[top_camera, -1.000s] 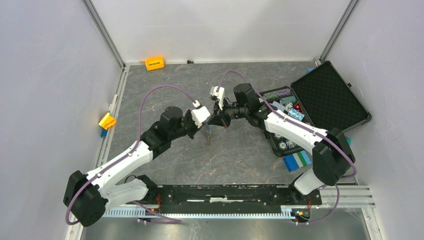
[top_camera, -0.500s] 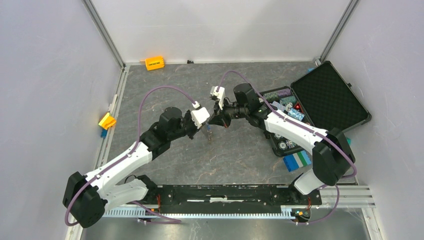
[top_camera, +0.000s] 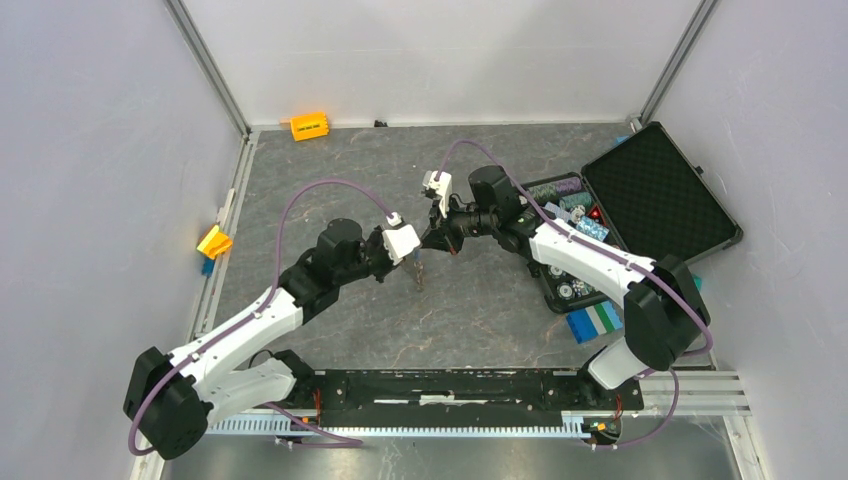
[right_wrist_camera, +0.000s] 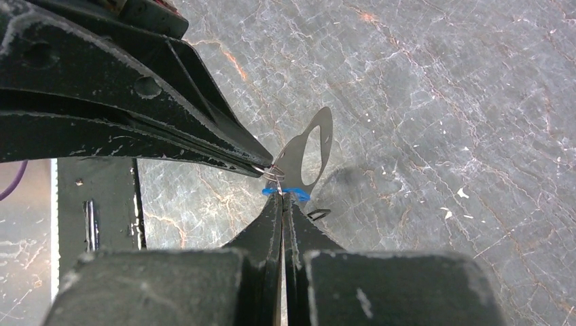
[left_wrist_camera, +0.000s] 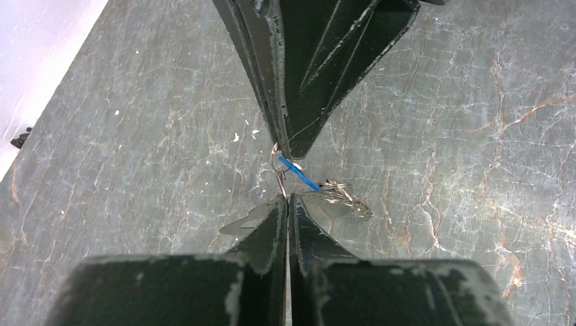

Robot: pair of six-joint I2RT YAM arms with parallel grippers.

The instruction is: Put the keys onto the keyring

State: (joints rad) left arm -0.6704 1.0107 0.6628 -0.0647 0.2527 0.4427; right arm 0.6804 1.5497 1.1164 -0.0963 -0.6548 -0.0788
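Observation:
Both grippers meet tip to tip above the middle of the table. My left gripper (top_camera: 411,257) is shut, its tips (left_wrist_camera: 285,198) close to the lower edge of the flat grey keyring (right_wrist_camera: 309,151), which stands up with its long oval hole showing. A small wire ring (right_wrist_camera: 272,174) sits at that grip. My right gripper (top_camera: 428,250) is shut (right_wrist_camera: 282,198) on the small wire ring, by the bright blue strip (right_wrist_camera: 293,194), also seen in the left wrist view (left_wrist_camera: 299,175). A pale braided metal piece (left_wrist_camera: 345,198) hangs beside it. I cannot make out the black-headed key.
An open black case (top_camera: 660,190) lies at the right, with a tray of small parts (top_camera: 568,208) beside it. A blue-green-white block (top_camera: 595,321) sits at the near right. An orange block (top_camera: 309,125) is at the back, a yellow piece (top_camera: 214,241) at the left rail.
My left arm has drawn back slightly towards the near left while both grippers stay shut and joined at the keyring. The right arm has barely moved.

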